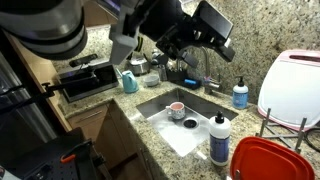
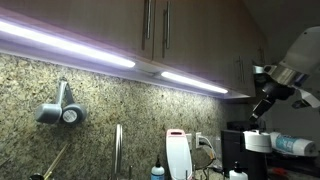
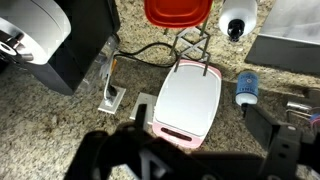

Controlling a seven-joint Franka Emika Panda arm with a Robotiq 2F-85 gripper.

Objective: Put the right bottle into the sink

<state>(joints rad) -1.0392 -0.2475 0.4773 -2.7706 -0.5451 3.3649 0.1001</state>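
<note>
Two bottles stand upright on the speckled granite countertop (image 1: pixel 128 100); the white bottle with black cap (image 1: pixel 219 140) is on the counter just beside the sink (image 1: pixel 205 105), outside the basin, with a red container (image 1: pixel 262 160) next to it; the blue pump bottle (image 1: pixel 240 95) stands apart, nearer the wall. My gripper (image 3: pixel 195 160) hangs above the counter; jaws wide, holding nothing; a white cutting board (image 3: pixel 188 95) behind a wire rack leans on the wall beneath me.
</note>
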